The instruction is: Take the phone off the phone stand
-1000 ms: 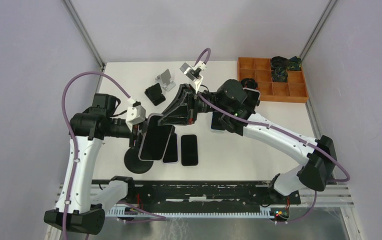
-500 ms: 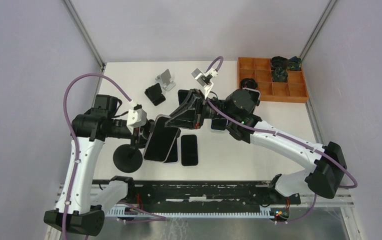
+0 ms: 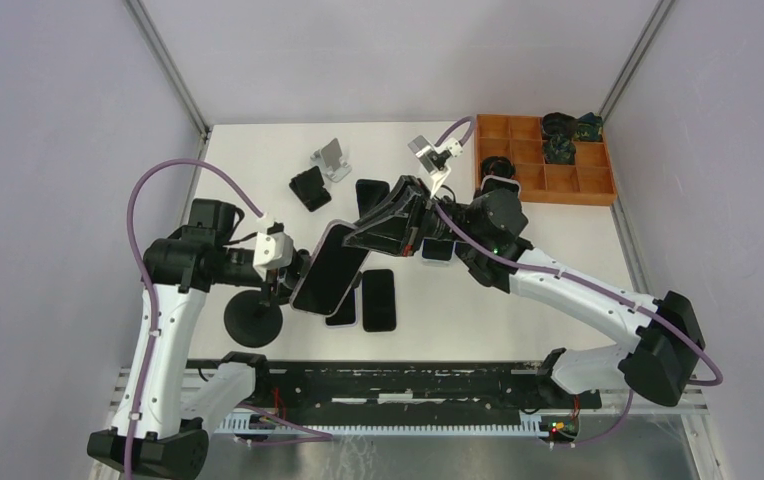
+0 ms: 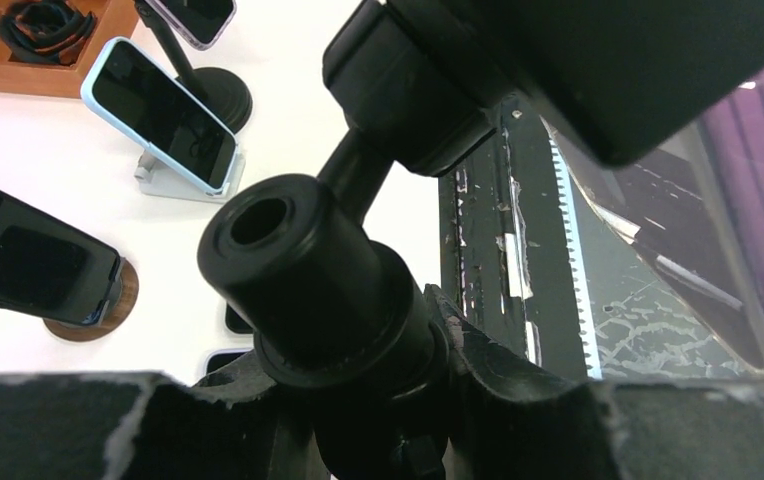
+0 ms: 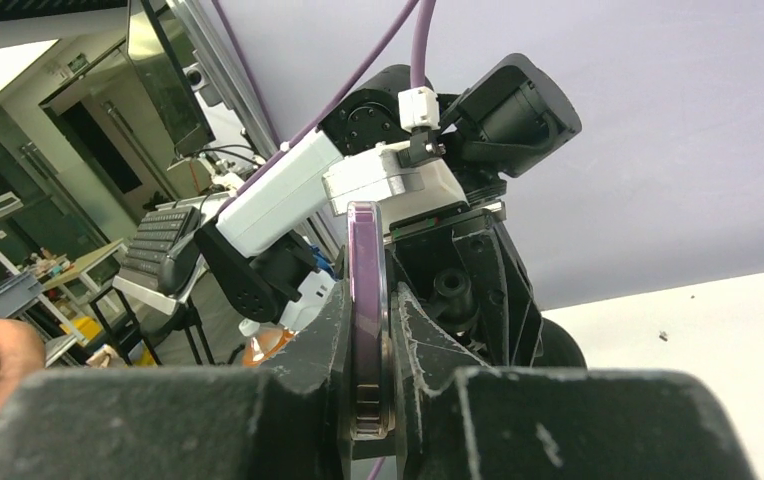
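Note:
The phone (image 3: 330,268), black-screened in a purple case, hangs tilted over the table's front left. My right gripper (image 3: 356,240) is shut on its upper edge. In the right wrist view the purple edge of the phone (image 5: 366,290) stands clamped between my right gripper's (image 5: 366,340) jaws. The black phone stand (image 3: 254,322) has a round base and a thin stem. My left gripper (image 3: 276,283) is shut on that stem. Seen from the left wrist, the phone stand's knob (image 4: 298,270) sits in my left gripper (image 4: 358,350). Its head meets the phone's back (image 4: 658,70); I cannot tell whether it still grips.
Two dark phones (image 3: 378,300) lie flat under the held phone. Other phones rest on small stands (image 3: 308,187) at the back, beside an empty silver stand (image 3: 331,158). A wooden compartment tray (image 3: 558,180) sits back right. A light-blue phone (image 4: 163,115) leans on a white stand.
My right gripper has carried the phone's top right and back, tilting the phone. The left arm has shifted the stand's base leftward.

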`<state>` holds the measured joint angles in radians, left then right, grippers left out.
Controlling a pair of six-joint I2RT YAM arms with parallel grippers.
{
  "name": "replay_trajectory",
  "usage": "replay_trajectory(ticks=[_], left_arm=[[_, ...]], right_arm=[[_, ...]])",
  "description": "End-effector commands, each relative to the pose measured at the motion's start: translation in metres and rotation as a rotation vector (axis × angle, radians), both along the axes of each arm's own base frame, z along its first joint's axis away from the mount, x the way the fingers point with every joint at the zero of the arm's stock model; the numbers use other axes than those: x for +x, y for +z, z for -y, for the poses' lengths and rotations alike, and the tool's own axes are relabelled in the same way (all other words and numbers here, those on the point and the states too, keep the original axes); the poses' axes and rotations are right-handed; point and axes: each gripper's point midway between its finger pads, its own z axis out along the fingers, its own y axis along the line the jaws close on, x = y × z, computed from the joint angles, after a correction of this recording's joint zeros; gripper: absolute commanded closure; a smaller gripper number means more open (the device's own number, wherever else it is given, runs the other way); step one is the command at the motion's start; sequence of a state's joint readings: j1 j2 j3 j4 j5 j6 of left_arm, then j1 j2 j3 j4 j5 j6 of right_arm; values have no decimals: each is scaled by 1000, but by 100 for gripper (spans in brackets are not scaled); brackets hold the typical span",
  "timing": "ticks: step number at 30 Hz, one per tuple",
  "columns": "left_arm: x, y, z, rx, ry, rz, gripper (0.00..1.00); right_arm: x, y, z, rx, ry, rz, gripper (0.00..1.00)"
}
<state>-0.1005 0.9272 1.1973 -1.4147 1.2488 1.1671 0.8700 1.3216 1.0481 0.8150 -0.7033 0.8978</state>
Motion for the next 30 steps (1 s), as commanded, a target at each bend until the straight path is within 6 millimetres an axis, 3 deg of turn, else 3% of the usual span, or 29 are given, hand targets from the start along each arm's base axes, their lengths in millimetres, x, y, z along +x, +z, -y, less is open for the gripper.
replay_trajectory(ticks=[1,5,6,9,10,13,17,20,26,28,30], left_arm=[[-4,9,-3,15,-22,136,98],[-1,15,-3,10,-22,136,98],[-1,17,-2,7,-23,140,98],[0,21,-1,-4,-25,140,98],[1,23,-1,-9,-27,134,98],[3,28,1,-24,-27,115,98],[7,35,3,-43,-31,103,98],[9,37,4,-42,-31,103,98],[12,34,2,-25,-20,91,98],[12,33,1,-20,-17,91,98],[12,32,1,-13,-15,94,98]], right_arm=[[15,88,50,263,-175,112,100],[14,66,40,197,-151,89,99],[13,58,37,179,-146,82,94],[10,35,29,135,-134,45,54],[7,28,26,122,-125,36,46],[0,4,16,60,-98,9,34],[-12,-5,11,57,-71,13,23],[-11,1,4,56,-64,24,21],[-16,27,-16,96,-9,32,34],[-18,33,-22,107,19,27,44],[-18,40,-26,116,43,25,62]])
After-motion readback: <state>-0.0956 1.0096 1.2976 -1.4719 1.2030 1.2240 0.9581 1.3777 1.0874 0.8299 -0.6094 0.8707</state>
